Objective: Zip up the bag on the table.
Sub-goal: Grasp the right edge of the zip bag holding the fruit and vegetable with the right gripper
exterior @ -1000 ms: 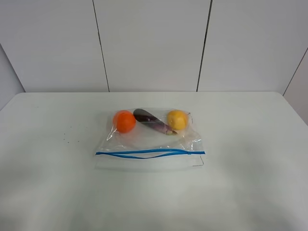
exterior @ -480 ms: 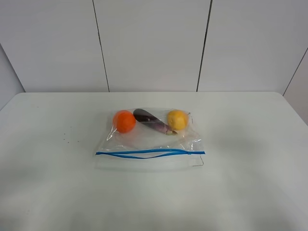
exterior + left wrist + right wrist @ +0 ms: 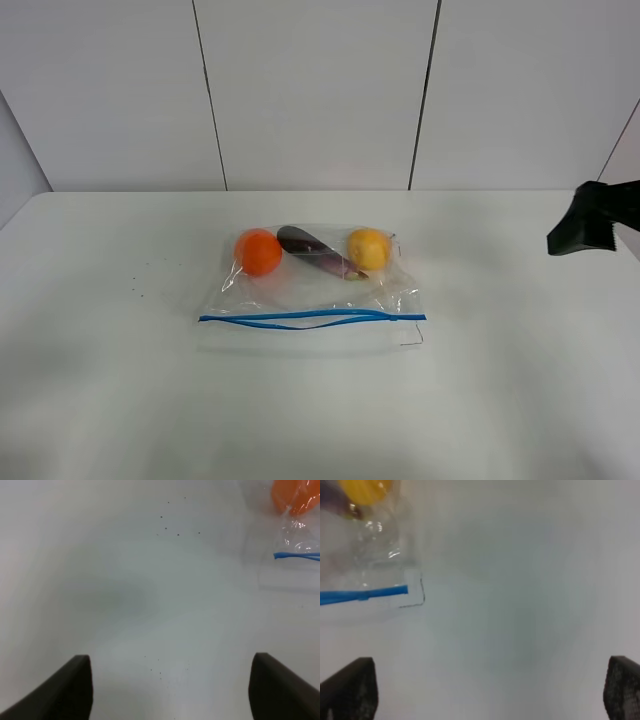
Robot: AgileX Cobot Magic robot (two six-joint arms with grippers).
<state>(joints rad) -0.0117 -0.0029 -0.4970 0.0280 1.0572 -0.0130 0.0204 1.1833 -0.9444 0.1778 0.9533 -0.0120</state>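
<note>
Bag (image 3: 300,290) lies flat about the middle of the table (image 3: 110,400), w/ the blue zip strip (image 3: 310,318) along its near edge, long axis running left–right. Two blue lines part mid-strip, so I'd say the seal isn't pressed shut there yet. Thru the plastic, orange fruit (image 3: 259,251), purple veg (image 3: 318,252) & yellow fruit (image 3: 368,248) sit in a row on the far side. Right gripper (image 3: 585,232) shows at the right edge of the scene, well apart from the bag & a bit farther back than the strip. Its wrist cam has the strip's right end in sight, jaws spread wide, nothing btwn them. Left gripper (image 3: 172,690) isn't in the high view. Its jaws are likewise wide apart & empty, w/ the strip's left end just in its frame. Can't tell for sure which arm is nearer. For the right one, the strip's right end lies to the left & nearer.
</note>
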